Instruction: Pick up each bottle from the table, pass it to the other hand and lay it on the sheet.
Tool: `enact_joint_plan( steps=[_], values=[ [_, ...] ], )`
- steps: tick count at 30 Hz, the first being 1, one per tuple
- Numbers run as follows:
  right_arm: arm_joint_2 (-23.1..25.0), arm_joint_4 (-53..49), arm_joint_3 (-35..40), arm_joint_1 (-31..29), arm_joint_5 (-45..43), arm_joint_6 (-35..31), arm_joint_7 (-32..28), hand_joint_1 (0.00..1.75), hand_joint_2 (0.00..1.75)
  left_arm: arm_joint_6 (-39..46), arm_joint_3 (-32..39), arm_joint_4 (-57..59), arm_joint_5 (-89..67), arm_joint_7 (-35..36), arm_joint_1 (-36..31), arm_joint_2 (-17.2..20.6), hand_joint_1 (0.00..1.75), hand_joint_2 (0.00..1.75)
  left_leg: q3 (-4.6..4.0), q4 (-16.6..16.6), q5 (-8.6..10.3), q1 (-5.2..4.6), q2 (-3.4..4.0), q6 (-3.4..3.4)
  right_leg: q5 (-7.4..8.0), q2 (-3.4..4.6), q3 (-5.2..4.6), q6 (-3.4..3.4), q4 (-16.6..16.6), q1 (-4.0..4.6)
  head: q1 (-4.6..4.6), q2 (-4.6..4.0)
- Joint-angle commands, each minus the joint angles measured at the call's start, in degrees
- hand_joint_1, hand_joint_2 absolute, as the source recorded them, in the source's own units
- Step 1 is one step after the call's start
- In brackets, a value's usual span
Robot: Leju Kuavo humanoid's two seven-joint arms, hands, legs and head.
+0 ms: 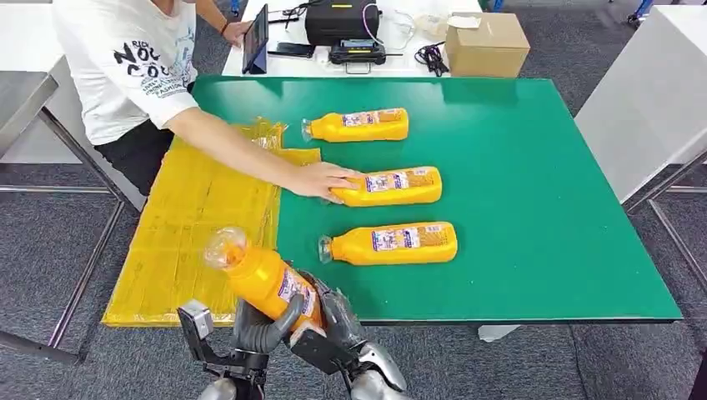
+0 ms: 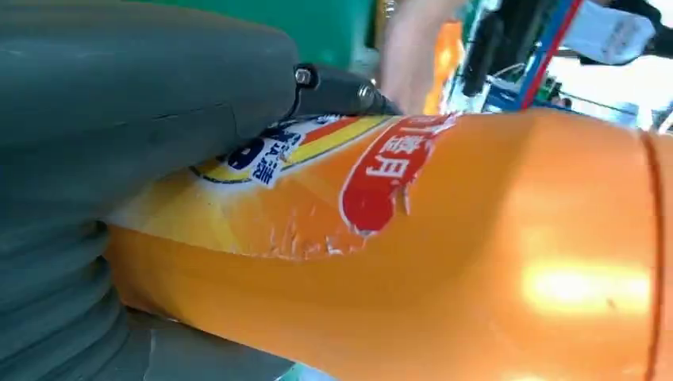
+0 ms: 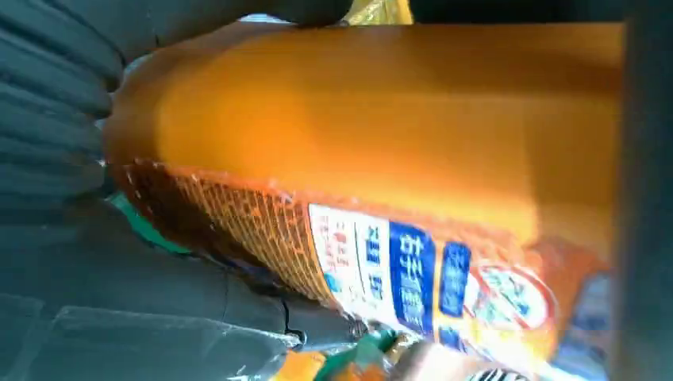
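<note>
A cardboard box (image 1: 487, 45) sits beyond the green table (image 1: 534, 208).

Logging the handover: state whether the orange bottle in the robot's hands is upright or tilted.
Tilted. The orange plastic bottle leans cap-end up toward the yellow sheet, base gripped between left hand and right hand.

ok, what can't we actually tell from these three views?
- Which hand carries the held bottle: in the head view the left hand and right hand both wrap it, so the handover stage is unclear.
- Held bottle's cap: blurred in the head view, cut off by the frame edge in the left wrist view.
- Middle bottle: its neck is hidden under the person's hand.
- Label text: too small in the head view, blurred in the right wrist view.
</note>
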Motion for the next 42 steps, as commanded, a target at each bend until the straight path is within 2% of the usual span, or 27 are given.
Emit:
enact_joint_plan(
  steps=[1, 8, 14, 18, 22, 23, 26, 27, 29, 31, 33, 35, 37, 38, 40, 42],
  values=[
    [-3.75, -15.96, -1.09, 4.38, 0.82, -1.15, 5.17, 0.0, 0.0, 5.5, 3.78, -4.27, -6.68, -3.02, -2.47, 0.9, 1.75, 1.75, 0.21, 0.03, -0.11, 0.07, 0.01, -0.1, -0.12, -0.04, 0.22, -0.13, 0.02, 0.08, -0.04, 0.0],
    [-3.38, -15.95, -1.47, 4.84, 0.98, -2.54, 4.72, 0.0, 0.0, 6.33, 3.75, -4.29, -7.35, -3.84, -2.27, 0.56, 1.75, 1.75, 0.27, -0.04, -0.1, 0.04, 0.02, -0.07, -0.1, -0.03, 0.28, -0.11, -0.04, 0.05, -0.04, 0.0],
    [-6.09, -32.21, -3.6, 9.21, 1.64, -1.65, 6.52, 0.0, 0.0, 14.68, 9.35, -7.71, -12.56, -7.31, -6.32, 0.96, 1.75, 1.75, 0.1, 0.07, -0.08, 0.08, -0.09, -0.09, -0.11, -0.13, 0.15, -0.12, 0.05, 0.09, -0.04, 0.0],
    [-6.2, -35.82, -3.38, 9.85, 1.22, -0.77, 6.81, 0.0, 0.0, 18.45, 12.23, -7.12, -14.07, -7.73, -8.52, 1.0, 1.75, 1.75, 0.1, 0.02, -0.05, 0.06, -0.05, -0.08, -0.06, -0.08, 0.13, -0.1, 0.02, 0.07, -0.04, 0.0],
    [-5.93, -37.75, -2.07, 9.53, 0.18, 0.51, 5.4, 0.0, 0.0, 26.49, 13.47, -3.18, -21.7, -9.48, -12.43, 2.53, 1.75, 1.75, 0.1, -0.01, -0.01, 0.03, -0.01, -0.06, -0.03, -0.05, 0.1, -0.08, 0.0, 0.04, -0.06, 0.0],
    [-6.03, -38.65, -1.53, 9.45, -0.9, 1.93, 4.76, 0.0, 0.0, 31.69, 13.95, -1.37, -25.95, -9.51, -14.27, 3.43, 1.75, 1.75, 0.2, 0.01, -0.06, 0.05, -0.03, -0.08, -0.08, -0.07, 0.21, -0.12, 0.02, 0.06, -0.04, 0.0],
    [-6.01, -41.48, -0.81, 9.07, -2.75, 2.75, 3.08, 0.0, 0.0, 37.86, 17.45, 12.13, -35.95, -8.9, -22.27, 6.79, 1.75, 1.75, 0.28, -0.07, 0.0, 0.05, -0.07, -0.11, -0.05, -0.1, 0.29, -0.14, -0.03, 0.05, -0.04, 0.0],
    [-5.95, -43.37, -0.91, 9.31, -4.11, 2.53, 2.2, 0.0, 0.0, 37.86, 25.57, 12.62, -49.3, -9.51, -24.08, 4.64, 1.75, 1.75, 0.24, -0.09, 0.04, 0.04, -0.09, -0.1, -0.02, -0.12, 0.25, -0.12, -0.04, 0.04, -0.04, 0.0],
    [-5.94, -45.24, -1.23, 9.45, -5.1, 2.05, 1.98, 0.0, 0.0, 37.86, 31.65, 14.42, -60.23, -9.51, -26.34, 3.73, 1.75, 1.75, 0.29, -0.04, -0.01, 0.08, 0.01, -0.12, -0.03, -0.01, 0.29, -0.16, -0.01, 0.08, -0.04, 0.0],
    [-6.15, -45.79, -2.15, 8.85, -6.02, 1.42, 2.75, 0.0, 0.0, 37.86, 37.49, 18.72, -75.88, -6.59, -29.37, 3.95, 1.75, 1.75, 0.11, -0.02, 0.05, 0.05, 0.07, -0.09, 0.03, 0.05, 0.1, -0.09, 0.02, 0.05, -0.04, 0.0],
    [-6.44, -44.44, -2.85, 7.97, -5.92, 1.33, 3.48, 0.0, 0.0, 37.86, 37.65, 20.36, -85.87, -2.68, -30.29, 5.18, 1.75, 1.75, 0.26, -0.04, 0.06, 0.06, 0.07, -0.11, 0.01, 0.05, 0.25, -0.11, -0.01, 0.05, -0.02, 0.0],
    [-6.48, -44.01, -2.97, 7.72, -5.85, 1.39, 3.73, 0.0, 0.0, 37.86, 37.46, 20.89, -88.25, -1.13, -30.43, 5.37, 1.75, 1.75, 0.35, -0.06, 0.03, 0.06, 0.17, -0.13, 0.0, 0.11, 0.32, -0.13, -0.03, 0.06, -0.04, 0.0],
    [-6.25, -42.3, -4.13, 6.95, -6.05, 1.6, 3.7, 0.0, 0.0, 37.86, 32.46, 28.23, -96.75, 8.01, -32.32, 8.95, 1.75, 1.75, 0.23, -0.06, 0.08, 0.04, 0.09, -0.1, 0.01, 0.01, 0.21, -0.09, -0.01, 0.03, -0.04, 0.0],
    [-6.25, -42.75, -4.32, 7.03, -6.22, 1.82, 3.55, 0.0, 1.75, 37.86, 29.83, 32.12, -100.13, 11.66, -33.71, 10.61, 1.75, 1.75, 0.33, -0.07, 0.05, 0.06, 0.09, -0.13, -0.03, -0.01, 0.31, -0.13, -0.01, 0.06, -0.07, 0.0],
    [-6.23, -44.2, -4.56, 7.39, -6.5, 2.23, 3.42, 0.0, 1.75, 37.86, 24.34, 39.35, -102.45, 17.6, -36.26, 13.53, 1.75, 1.75, 0.22, -0.05, 0.1, 0.03, -0.1, -0.11, -0.03, -0.14, 0.24, -0.1, 0.02, 0.03, -0.04, 0.0],
    [-6.03, -46.07, -5.02, 8.06, -6.68, 2.43, 3.3, 0.0, 1.75, 37.75, 21.9, 45.39, -102.45, 20.31, -38.65, 14.78, 1.75, 1.75, 0.23, -0.03, 0.09, 0.05, -0.12, -0.12, -0.03, -0.14, 0.26, -0.11, 0.01, 0.05, -0.04, 0.0]
  ],
)
